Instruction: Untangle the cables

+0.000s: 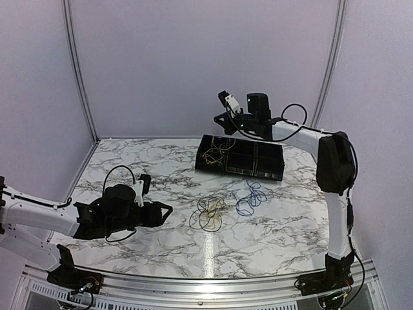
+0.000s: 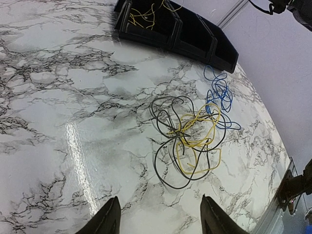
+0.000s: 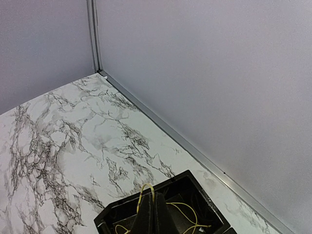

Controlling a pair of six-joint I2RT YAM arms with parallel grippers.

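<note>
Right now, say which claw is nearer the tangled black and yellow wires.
Left. The left claw is just left of the tangled black and yellow wires; the right claw is raised over the black plastic tray.

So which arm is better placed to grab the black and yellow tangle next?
Left. The left gripper is open and faces the tangle close by; the right gripper is shut, raised above the tray at the far side.

Black cable (image 2: 170, 141) and yellow cable (image 2: 200, 136) found intertwined in loose loops at table (image 1: 129, 161) centre. Blue cable (image 2: 219, 95) coiled just right, slightly farther, just clear of tangle's edge. Second yellow cable (image 1: 216, 152) heaped inside tray's (image 1: 258, 173) left compartment.
</note>
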